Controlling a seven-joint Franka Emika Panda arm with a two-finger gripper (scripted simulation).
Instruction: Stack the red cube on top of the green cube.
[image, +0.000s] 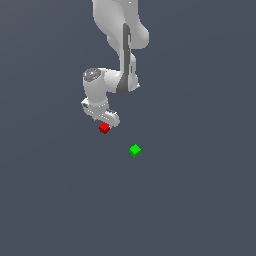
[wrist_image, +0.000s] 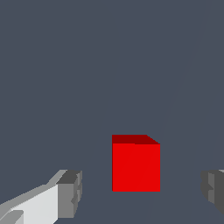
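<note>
Red and plain, the tiny bright red cube (wrist_image: 136, 165) sits on the dark grey floor (image: 200, 200) between the spread grey fingers (wrist_image: 70, 194) of the white gripper (wrist_image: 140, 194), touching neither; the gripper is released. One tiny bright green cube (image: 135, 150) lies apart at the red cube's four o'clock in the exterior view. One cube of each colour.

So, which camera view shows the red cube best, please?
The wrist view: the red cube appears large and unblocked, with two faces visible, between the open fingers. In the exterior view it is only a tiny red spot directly below the gripper, apart from the green cube.
</note>
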